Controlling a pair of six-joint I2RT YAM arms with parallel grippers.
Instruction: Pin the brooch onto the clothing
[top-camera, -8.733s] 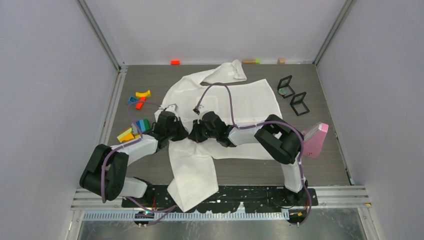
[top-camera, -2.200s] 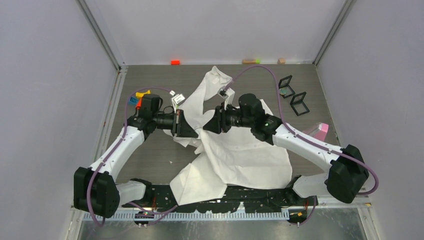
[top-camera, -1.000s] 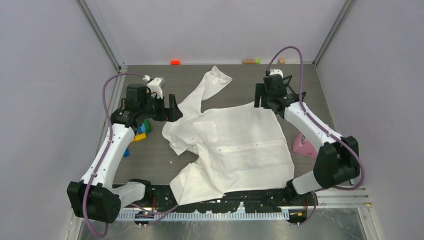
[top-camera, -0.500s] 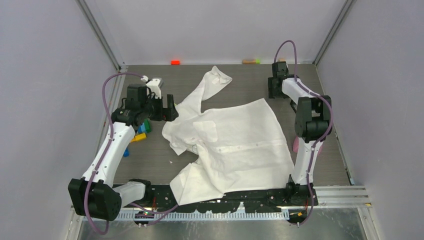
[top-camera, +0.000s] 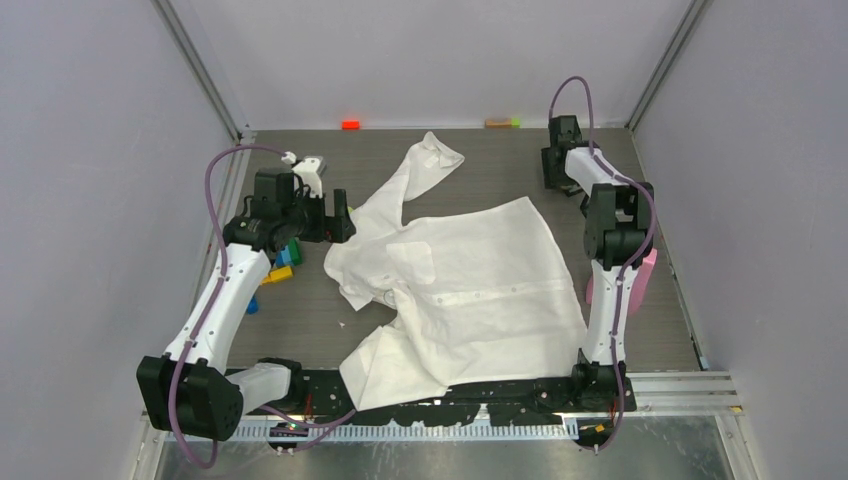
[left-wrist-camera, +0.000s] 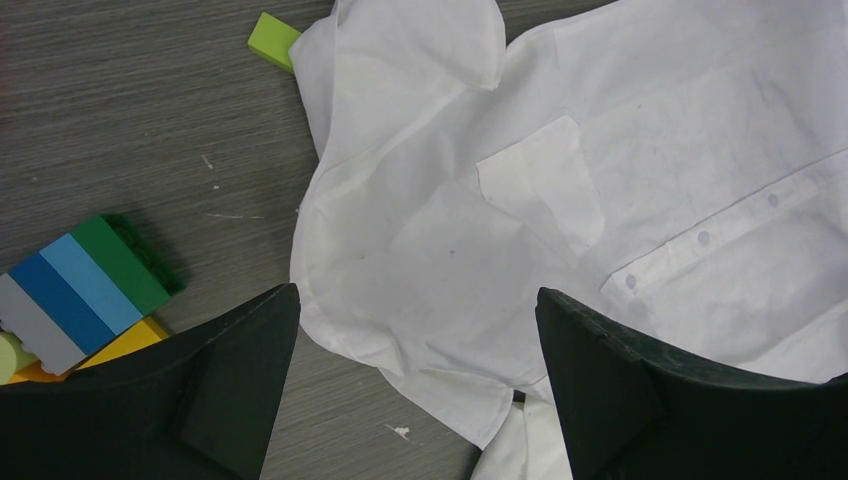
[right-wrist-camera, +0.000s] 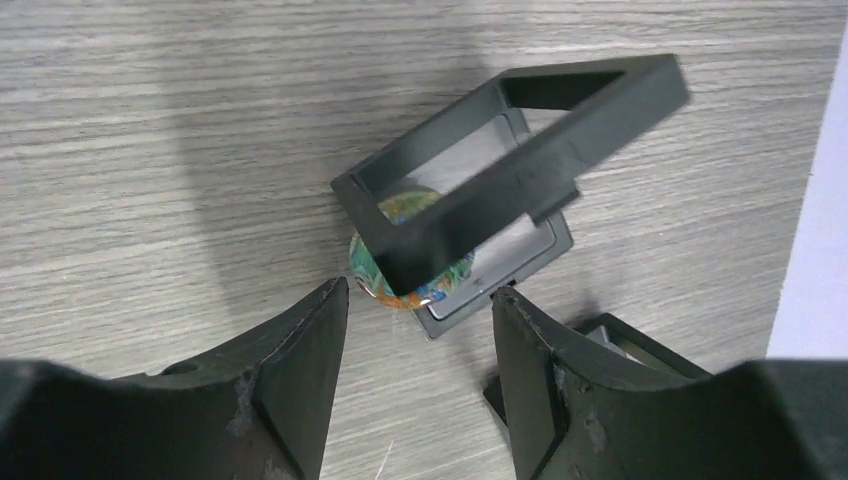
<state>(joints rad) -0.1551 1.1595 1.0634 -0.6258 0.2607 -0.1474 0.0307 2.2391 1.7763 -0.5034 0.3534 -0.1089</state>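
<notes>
The clothing (top-camera: 470, 275), a white long-sleeved shirt, lies spread face up mid-table, its chest pocket (left-wrist-camera: 540, 190) and button strip showing. My left gripper (top-camera: 338, 215) hovers open over the shirt's collar end (left-wrist-camera: 417, 292), holding nothing. The brooch (right-wrist-camera: 398, 278), a round disc in green, blue and orange, rests on the base of an open black frame case (right-wrist-camera: 520, 120) at the back right. My right gripper (right-wrist-camera: 420, 292) hangs open just above it, one finger on each side, touching nothing. From above, the right gripper (top-camera: 556, 178) hides the case.
Coloured building blocks (left-wrist-camera: 85, 285) lie left of the shirt, and a green one (left-wrist-camera: 272, 38) pokes out by a sleeve. A second black case (right-wrist-camera: 610, 345) sits beside the first. A pink object (top-camera: 640, 280) stands at the right edge. Small blocks (top-camera: 350, 124) line the back wall.
Both arms let the shirt go, and it now lies flat. Over the last second the right arm swung to the back right above the cases and its jaws narrowed. The left arm had risen, then held still.
</notes>
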